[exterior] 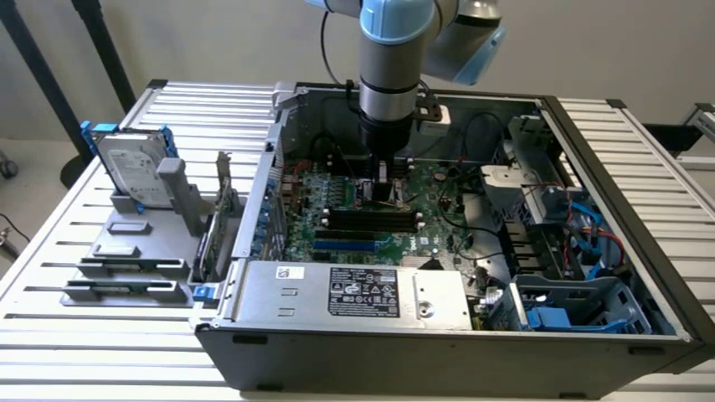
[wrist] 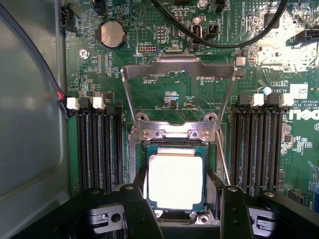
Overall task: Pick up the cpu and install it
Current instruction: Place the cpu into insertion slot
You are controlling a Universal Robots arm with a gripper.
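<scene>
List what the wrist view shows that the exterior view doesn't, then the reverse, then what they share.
Wrist view: the cpu by the raised load plate, and a coin-cell battery. Exterior view: the hard drive standing at the exterior view's left, the power supply and the arm. Shared: the green motherboard with its memory slots, and the gripper just above it.
</scene>
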